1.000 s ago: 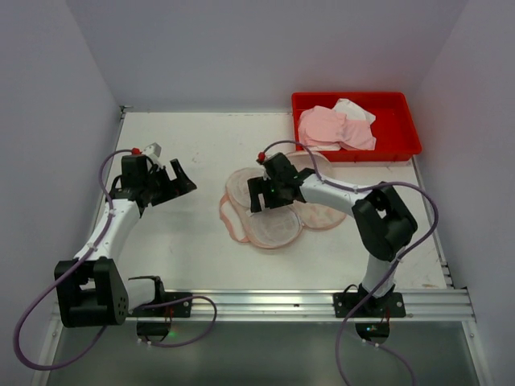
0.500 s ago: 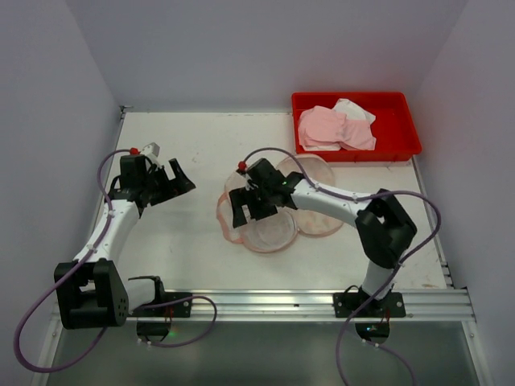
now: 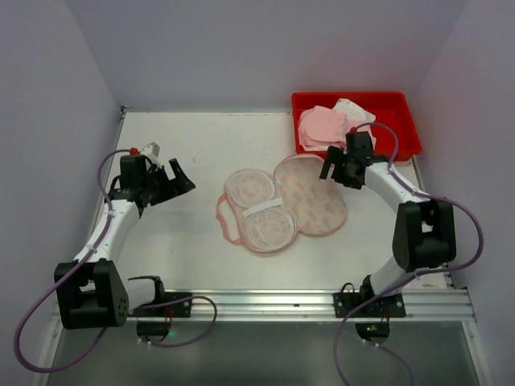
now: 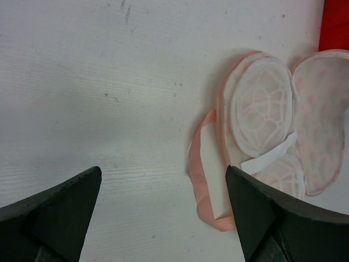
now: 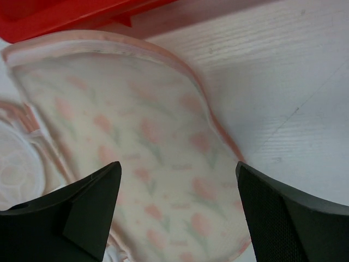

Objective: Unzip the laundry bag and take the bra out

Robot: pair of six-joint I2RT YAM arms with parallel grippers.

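Probably the light, soft bra (image 3: 251,187) in the open laundry bag (image 3: 318,201) is best pinched at a cup edge; both jaws stand open.

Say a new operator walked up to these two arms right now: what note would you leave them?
Left hand: open, empty, above the white table, left of the cream peanut-shaped laundry bag with pink print.
Right hand: open, empty, over that bag's far end, beside the red plastic tray.
Bag: mid-table, unzipped and spread open; two white mesh cups lie in its left half.
Pink garments lie in the tray.
Done: unzipping.
Left: lifting the bra out; whether it sits under the mesh cups I cannot tell.
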